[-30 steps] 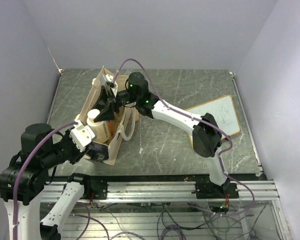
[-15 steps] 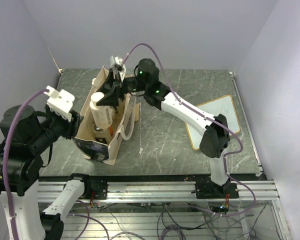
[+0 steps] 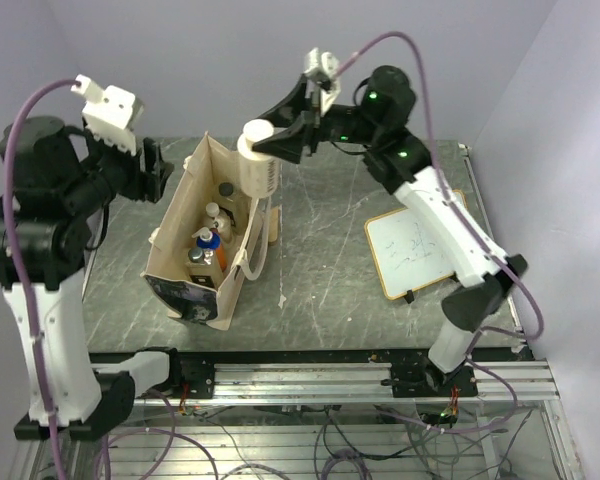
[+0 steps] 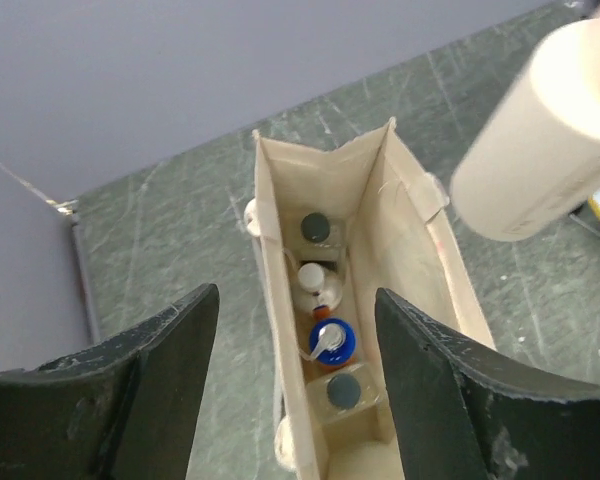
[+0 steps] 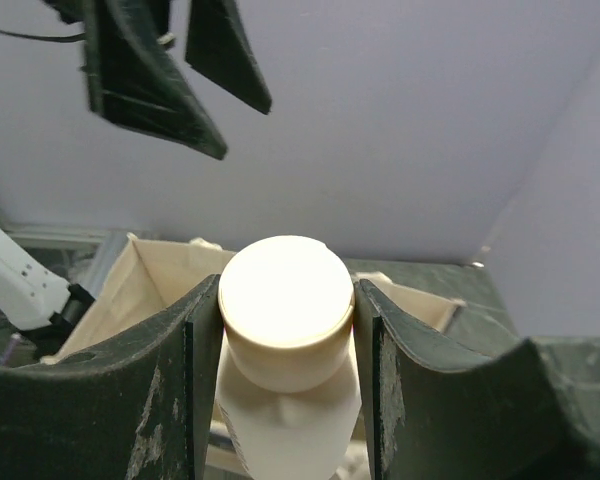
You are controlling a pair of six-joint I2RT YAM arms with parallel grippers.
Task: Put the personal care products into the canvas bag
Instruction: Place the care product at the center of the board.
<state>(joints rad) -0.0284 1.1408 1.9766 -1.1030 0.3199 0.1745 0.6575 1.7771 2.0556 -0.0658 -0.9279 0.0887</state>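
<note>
The canvas bag stands open on the table's left half; it also shows from above in the left wrist view. Inside stand two clear bottles with dark caps, a white-capped bottle and a blue-and-orange bottle. My right gripper is shut on the cream wide-lidded bottle, held high above the bag's far end; its lid sits between the jaws in the right wrist view. My left gripper is open and empty, raised left of the bag.
A wood-framed whiteboard lies on the table at the right. The bag's strap handles hang over its right side. Purple walls close in the back and sides.
My right gripper has lifted the cream bottle up out of the bag. My left arm has let go of the bag's near end and risen high to the left.
</note>
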